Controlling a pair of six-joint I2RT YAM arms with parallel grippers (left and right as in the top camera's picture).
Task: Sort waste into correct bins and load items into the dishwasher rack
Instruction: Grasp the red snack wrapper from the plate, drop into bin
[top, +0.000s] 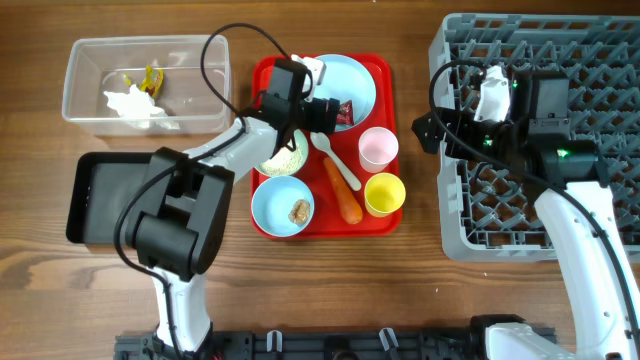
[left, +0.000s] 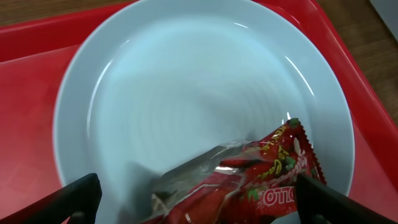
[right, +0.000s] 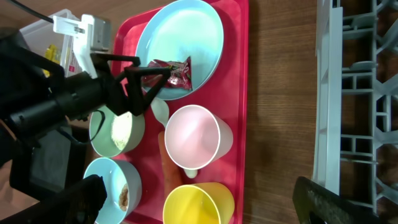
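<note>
My left gripper (left: 199, 206) is open low over the pale blue plate (left: 186, 93), its black fingers (left: 78, 198) standing either side of a red wrapper (left: 261, 186) that lies on the plate. From overhead the left gripper (top: 326, 115) sits at the plate's (top: 350, 80) near edge, by the wrapper (top: 345, 113). My right gripper (top: 428, 130) is open and holds nothing, at the left edge of the grey dishwasher rack (top: 540, 215). On the red tray (top: 385, 70) are a pink cup (top: 378, 148), a yellow cup (top: 385, 193), a carrot (top: 345, 195), a white spoon (top: 338, 162), a bowl of rice (top: 285, 158) and a blue bowl (top: 270, 205) with a brown lump (top: 298, 210).
A clear tub (top: 85, 60) at the back left holds white tissue (top: 135, 103) and a yellow wrapper (top: 150, 78). A black tray (top: 105, 200) lies in front of it. Bare wood separates the red tray from the rack (right: 360, 93).
</note>
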